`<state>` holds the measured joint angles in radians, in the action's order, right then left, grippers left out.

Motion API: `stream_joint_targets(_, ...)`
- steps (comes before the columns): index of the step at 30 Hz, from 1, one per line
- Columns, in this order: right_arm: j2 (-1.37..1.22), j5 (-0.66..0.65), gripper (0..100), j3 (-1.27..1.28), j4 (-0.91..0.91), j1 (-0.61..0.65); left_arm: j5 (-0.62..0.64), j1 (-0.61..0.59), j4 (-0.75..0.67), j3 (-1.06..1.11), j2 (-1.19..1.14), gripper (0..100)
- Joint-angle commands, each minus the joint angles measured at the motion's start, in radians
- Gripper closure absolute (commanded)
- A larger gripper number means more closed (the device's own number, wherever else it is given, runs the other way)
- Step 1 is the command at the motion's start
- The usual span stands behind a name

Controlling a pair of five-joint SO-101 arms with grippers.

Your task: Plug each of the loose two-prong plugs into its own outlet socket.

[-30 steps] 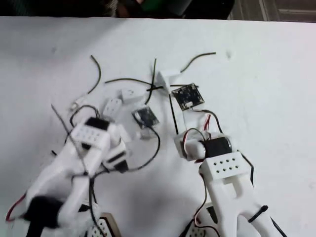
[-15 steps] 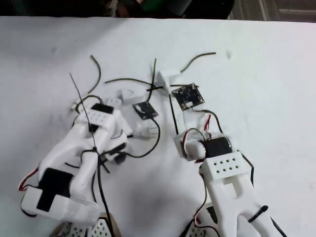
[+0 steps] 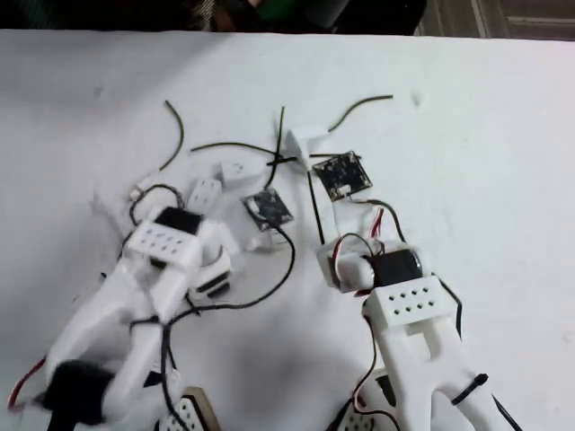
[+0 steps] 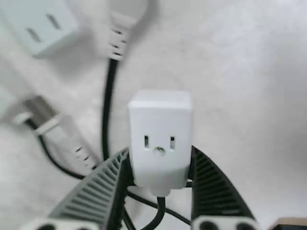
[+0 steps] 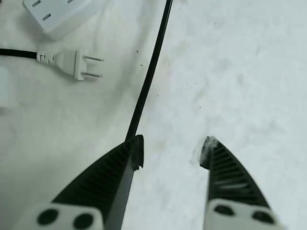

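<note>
My left gripper [image 4: 159, 151] is shut on a white outlet socket [image 4: 160, 139] whose black cord runs back between the fingers. Its slotted face points toward the wrist. A white two-prong plug [image 4: 60, 136] on a black cord lies beside it, and a second outlet block [image 4: 41, 26] lies farther off. My right gripper [image 5: 172, 143] hangs open over bare table with nothing between its fingers. Ahead of it lie a black cord [image 5: 148, 76], a loose white plug [image 5: 72, 64] and a white outlet block [image 5: 57, 14]. From above, the left arm [image 3: 162, 247] and right arm [image 3: 400, 301] stand side by side.
Several white outlet blocks [image 3: 235, 171] and black cords [image 3: 229, 145] are scattered mid-table. Two dark square pieces [image 3: 268, 208] [image 3: 343, 173] above them are the arms' wrist cameras. The white table [image 3: 485, 126] is bare to the far right and far left.
The left arm moved forward and slightly right, then came back near its earlier spot, dragging its cord. The nearer dark square shifted slightly. The right arm stayed still.
</note>
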<state>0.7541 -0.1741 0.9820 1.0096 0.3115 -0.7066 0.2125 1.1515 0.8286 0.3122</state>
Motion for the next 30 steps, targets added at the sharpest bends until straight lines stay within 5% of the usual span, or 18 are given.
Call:
stream_joint_targets(1,0.018,-0.002,80.0,-0.005,-0.012,-0.004,0.006,-0.047,0.089,-0.018,0.225,98)
stream_joint_targets(7,0.018,-0.002,80.0,-0.005,-0.013,-0.004,0.003,-0.104,0.193,-0.104,0.464,97)
stream_joint_targets(12,0.018,-0.002,80.0,-0.005,-0.012,-0.004,0.014,-0.102,0.253,-0.130,0.690,78)
stream_joint_targets(18,0.018,-0.002,80.0,-0.005,-0.012,-0.004,0.018,-0.117,0.330,-0.169,1.015,76)
stream_joint_targets(30,0.018,-0.002,80.0,-0.005,-0.012,-0.004,-0.058,-0.137,0.203,0.255,1.084,77)
